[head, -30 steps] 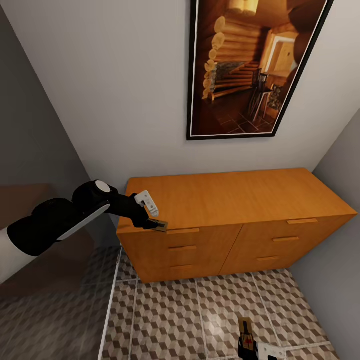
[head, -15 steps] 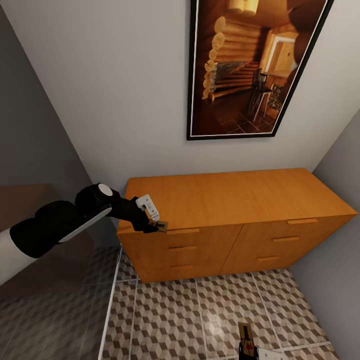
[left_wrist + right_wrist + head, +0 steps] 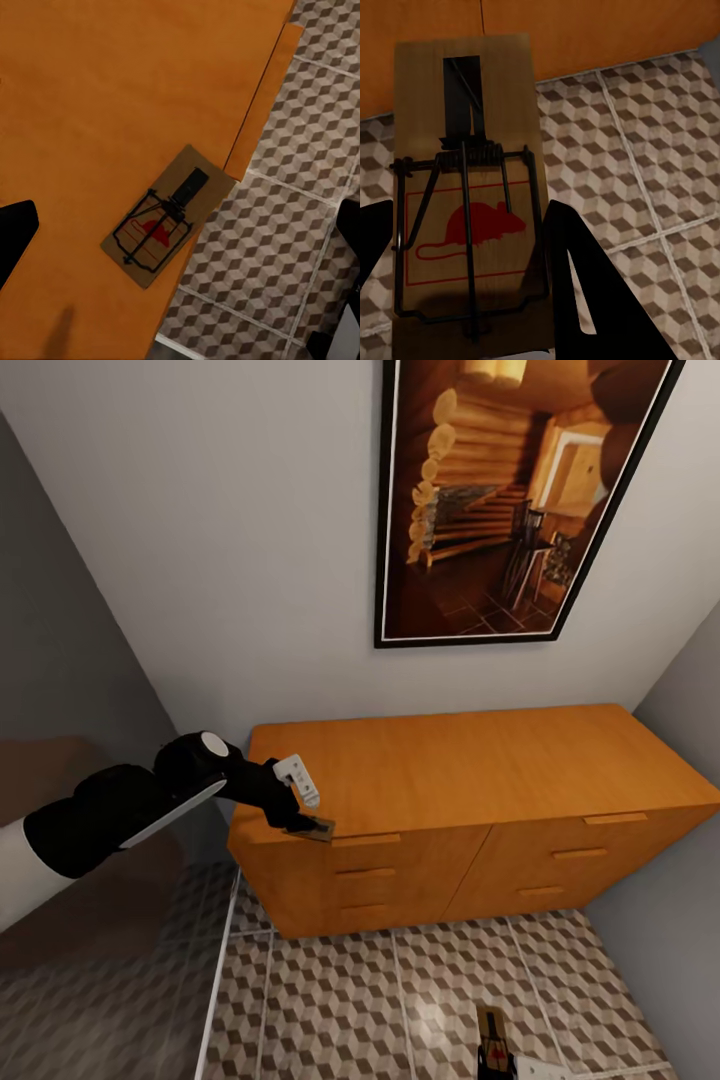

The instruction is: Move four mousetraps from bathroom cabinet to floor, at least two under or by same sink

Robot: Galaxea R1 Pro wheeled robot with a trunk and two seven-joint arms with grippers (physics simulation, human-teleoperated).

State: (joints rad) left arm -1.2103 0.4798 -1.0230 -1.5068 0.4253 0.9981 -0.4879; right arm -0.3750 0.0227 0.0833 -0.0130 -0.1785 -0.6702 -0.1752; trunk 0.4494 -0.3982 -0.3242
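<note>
One mousetrap (image 3: 169, 217), a small wooden board with a red mouse mark, lies flat on the cabinet (image 3: 480, 760) top at its front-left corner, partly overhanging the edge. My left gripper (image 3: 312, 822) hovers just over it. In the left wrist view its black fingers (image 3: 15, 236) stand wide apart on either side of the trap, open and not touching it. A second mousetrap (image 3: 465, 187) is clamped in my right gripper (image 3: 465, 217), held above the bathroom floor (image 3: 350, 1000) in front of the cabinet. That trap (image 3: 490, 1042) sits at the head view's bottom edge.
All cabinet drawers are closed, their slim handles (image 3: 365, 841) jutting out. A large framed picture (image 3: 510, 500) hangs on the wall above. A grey wall (image 3: 60, 620) and low brown surface (image 3: 60, 920) close in on the left, another wall (image 3: 690, 880) on the right.
The head camera has tilted up a little, so everything sits lower in the picture. My left arm has shifted slightly over the cabinet corner. The right gripper still holds its trap.
</note>
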